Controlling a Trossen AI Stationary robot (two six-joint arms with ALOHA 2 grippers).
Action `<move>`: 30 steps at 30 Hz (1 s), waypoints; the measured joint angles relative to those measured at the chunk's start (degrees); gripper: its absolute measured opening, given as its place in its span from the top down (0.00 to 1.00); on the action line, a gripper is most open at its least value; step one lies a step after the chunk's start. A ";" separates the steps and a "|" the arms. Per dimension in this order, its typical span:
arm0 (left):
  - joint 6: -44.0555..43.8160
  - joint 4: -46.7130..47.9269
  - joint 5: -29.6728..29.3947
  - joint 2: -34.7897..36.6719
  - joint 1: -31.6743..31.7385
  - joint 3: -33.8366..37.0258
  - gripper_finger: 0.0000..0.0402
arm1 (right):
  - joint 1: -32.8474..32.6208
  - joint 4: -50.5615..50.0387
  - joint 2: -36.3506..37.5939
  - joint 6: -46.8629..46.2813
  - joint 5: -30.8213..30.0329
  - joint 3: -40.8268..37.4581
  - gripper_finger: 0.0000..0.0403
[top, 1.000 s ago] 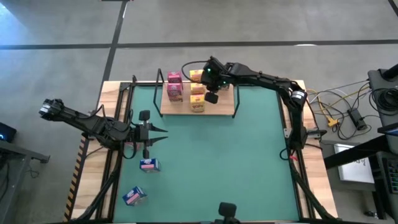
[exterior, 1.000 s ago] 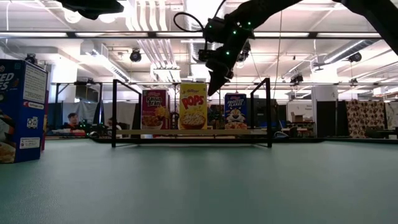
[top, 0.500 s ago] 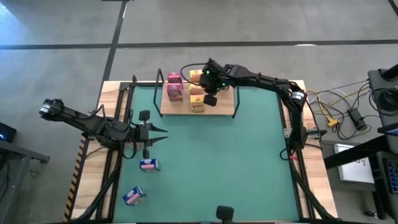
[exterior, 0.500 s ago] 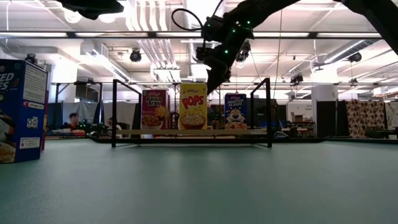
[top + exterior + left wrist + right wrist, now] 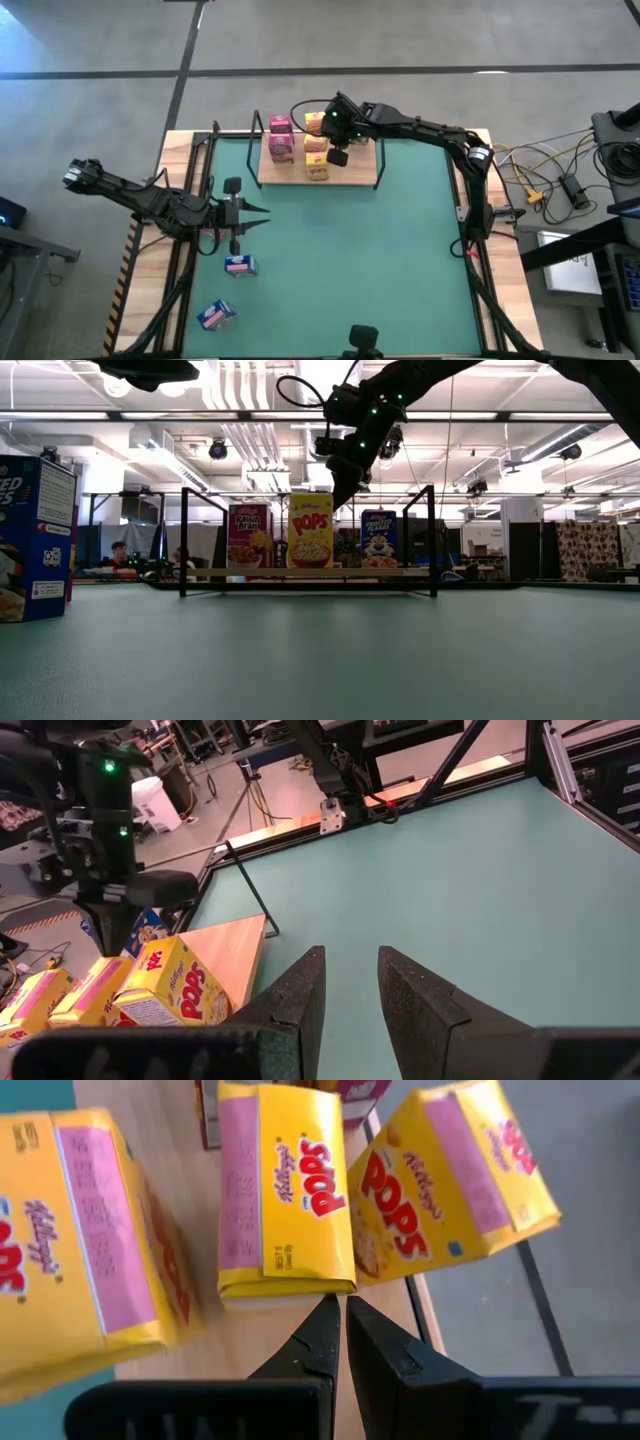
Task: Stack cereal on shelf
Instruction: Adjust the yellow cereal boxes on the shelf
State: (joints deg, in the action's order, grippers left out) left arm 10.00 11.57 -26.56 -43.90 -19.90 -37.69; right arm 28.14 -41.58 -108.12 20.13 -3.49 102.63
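Observation:
The shelf (image 5: 350, 172) lies at the mat's far edge. On it stand pink cereal boxes (image 5: 281, 140), three yellow ones (image 5: 318, 168) in a row and a blue one (image 5: 378, 540). My right gripper (image 5: 338, 156) hangs shut over the shelf. Its tips (image 5: 338, 1305) are just off the middle yellow box (image 5: 285, 1190). Two blue boxes (image 5: 240, 265) (image 5: 215, 315) lie on the mat at the near left. My left gripper (image 5: 256, 215) stands open and empty at the mat's left, above them. My right gripper's shut fingertips (image 5: 325, 1312) slant down from the right to the end face of the middle yellow box (image 5: 290, 1292), which stands on the shelf. I cannot tell whether they touch it.
Black wire brackets (image 5: 183, 540) (image 5: 432, 538) rise at both ends of the shelf. The green mat (image 5: 380, 270) is bare across its middle and right. A blue box (image 5: 35, 540) stands close to the low camera at the left.

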 joint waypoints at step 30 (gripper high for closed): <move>0.00 0.01 0.01 -0.02 0.00 0.02 0.81 | -0.79 18.38 1.30 -5.19 12.57 -2.80 0.97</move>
State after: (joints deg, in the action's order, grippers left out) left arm 10.00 11.57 -26.55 -43.92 -19.90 -37.67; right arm 27.35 -23.20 -106.82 14.94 9.08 99.83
